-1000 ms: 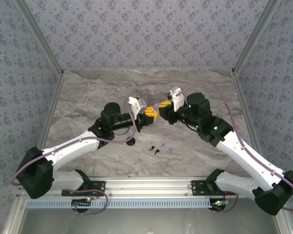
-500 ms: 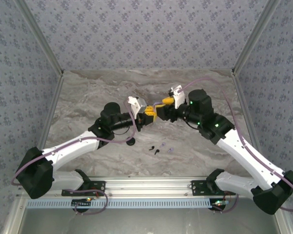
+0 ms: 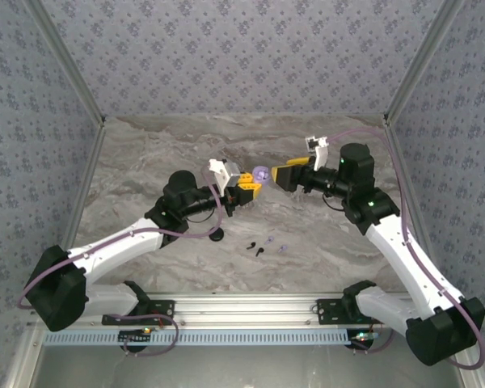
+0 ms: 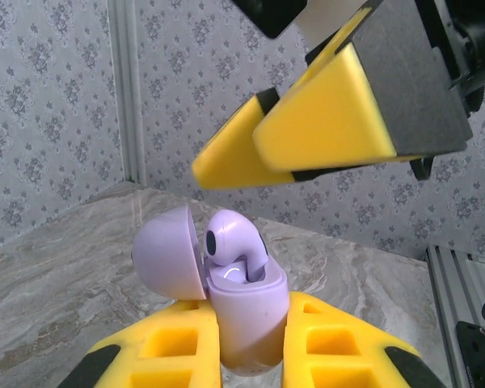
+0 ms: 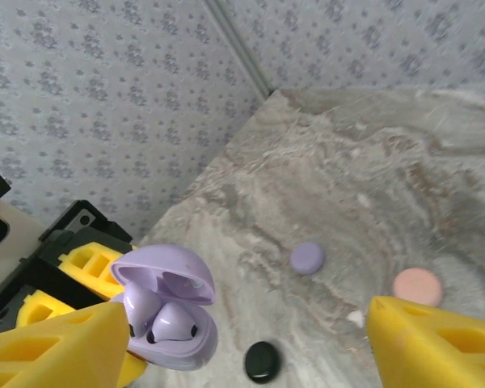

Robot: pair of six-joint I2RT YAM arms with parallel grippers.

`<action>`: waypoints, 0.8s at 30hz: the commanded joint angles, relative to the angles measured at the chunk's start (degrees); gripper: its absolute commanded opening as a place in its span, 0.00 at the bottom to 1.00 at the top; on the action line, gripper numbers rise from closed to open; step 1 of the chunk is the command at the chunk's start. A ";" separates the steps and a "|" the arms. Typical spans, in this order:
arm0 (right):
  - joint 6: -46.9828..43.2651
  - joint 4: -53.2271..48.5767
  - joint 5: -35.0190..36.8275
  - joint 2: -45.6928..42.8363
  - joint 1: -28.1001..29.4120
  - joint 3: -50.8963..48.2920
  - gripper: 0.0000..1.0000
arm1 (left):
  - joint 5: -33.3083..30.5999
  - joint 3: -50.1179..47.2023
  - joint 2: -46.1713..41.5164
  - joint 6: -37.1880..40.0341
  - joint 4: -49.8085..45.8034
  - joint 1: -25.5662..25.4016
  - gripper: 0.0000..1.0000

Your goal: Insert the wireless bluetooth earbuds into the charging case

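Earbuds [image 5: 172, 325], both lilac, inside open case [image 5: 192, 349]

Our left arm reaches from lower left toward frame centre, left gripper [image 3: 249, 188] pinched on the lilac case [image 4: 246, 315]. Our right arm angles in from lower right, right gripper [image 3: 281, 175] spread wide, empty.
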 commanded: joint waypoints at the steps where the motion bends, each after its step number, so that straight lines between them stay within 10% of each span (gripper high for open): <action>1: 1.90 3.28 -5.31 0.41 -0.03 1.32 0.88 | 1.73 0.48 -1.22 0.20 3.94 -0.23 0.00; 24: -4.45 -6.04 1.76 3.40 3.44 4.05 0.91 | 1.92 1.55 -1.48 0.31 3.14 -0.27 0.00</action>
